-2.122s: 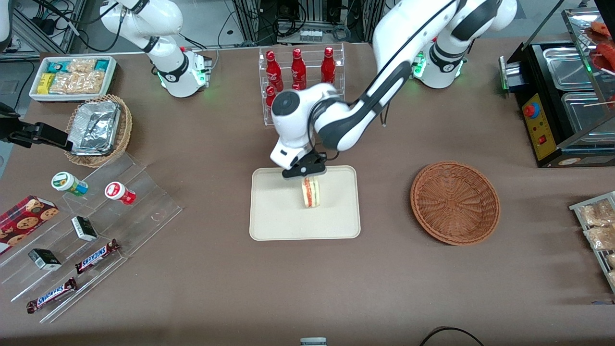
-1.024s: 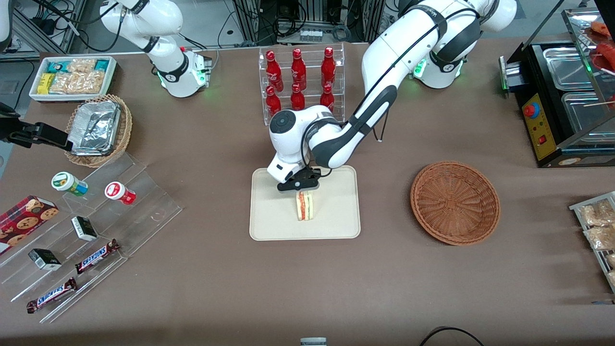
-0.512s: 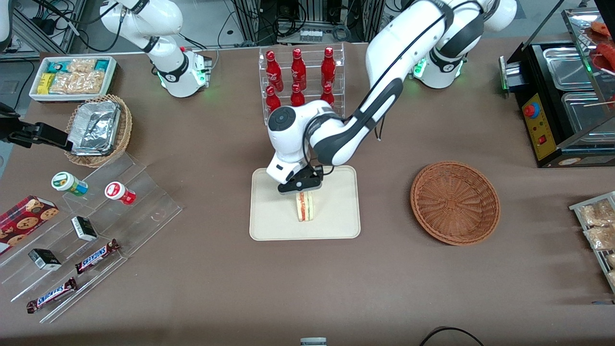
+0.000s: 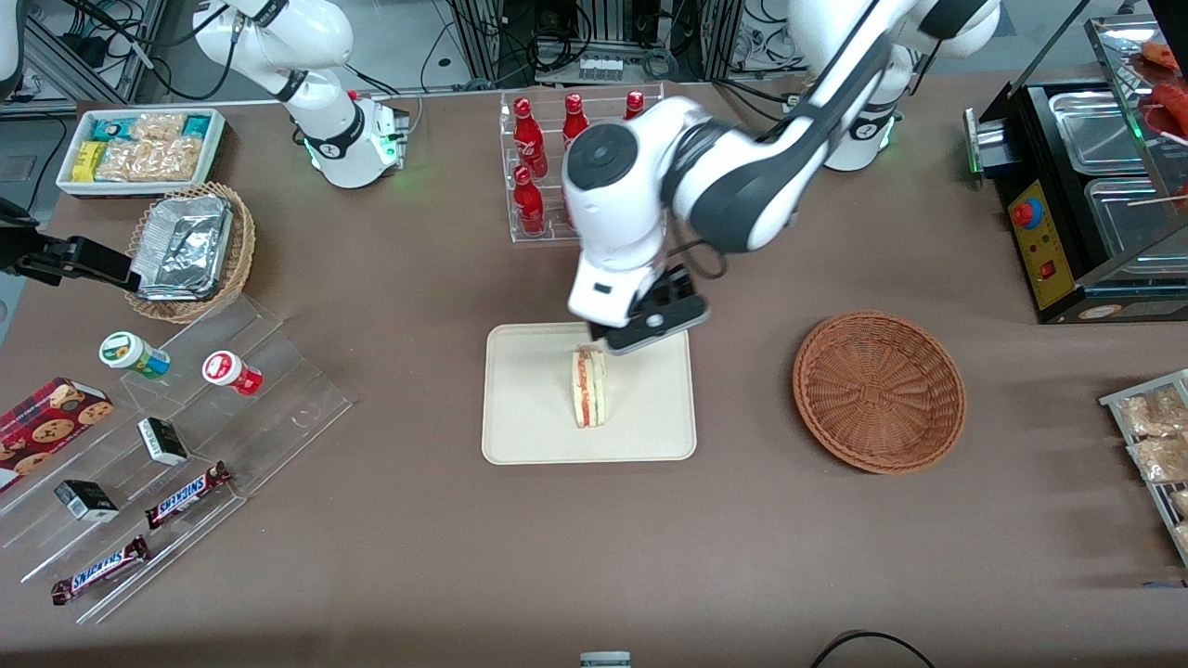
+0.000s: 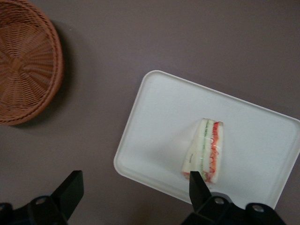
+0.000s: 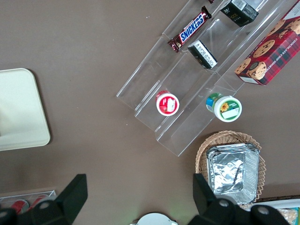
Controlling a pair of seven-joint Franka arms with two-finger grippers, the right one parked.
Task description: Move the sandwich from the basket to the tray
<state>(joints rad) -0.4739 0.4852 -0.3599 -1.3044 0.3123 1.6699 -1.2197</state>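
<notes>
The sandwich (image 4: 588, 388) stands on its edge on the cream tray (image 4: 529, 422), with the red, orange and green filling showing. My left gripper (image 4: 647, 325) is open and empty. It hangs above the tray's edge farthest from the front camera, well clear of the sandwich. The reddish-brown basket (image 4: 879, 390) is empty and sits beside the tray toward the working arm's end. The left wrist view shows the sandwich (image 5: 206, 150) on the tray (image 5: 159, 112), the basket (image 5: 23, 61), and my gripper (image 5: 135, 187) with its fingers wide apart.
A clear rack of red bottles (image 4: 571, 139) stands farther from the front camera than the tray. A stepped acrylic stand with snacks (image 4: 167, 436), a tan basket of foil packs (image 4: 190, 246) and a white snack box (image 4: 139, 148) lie toward the parked arm's end. A black warmer (image 4: 1086, 195) is at the working arm's end.
My gripper has let go of the sandwich, opened and risen, moving away from the front camera. The sandwich stays standing on the tray.
</notes>
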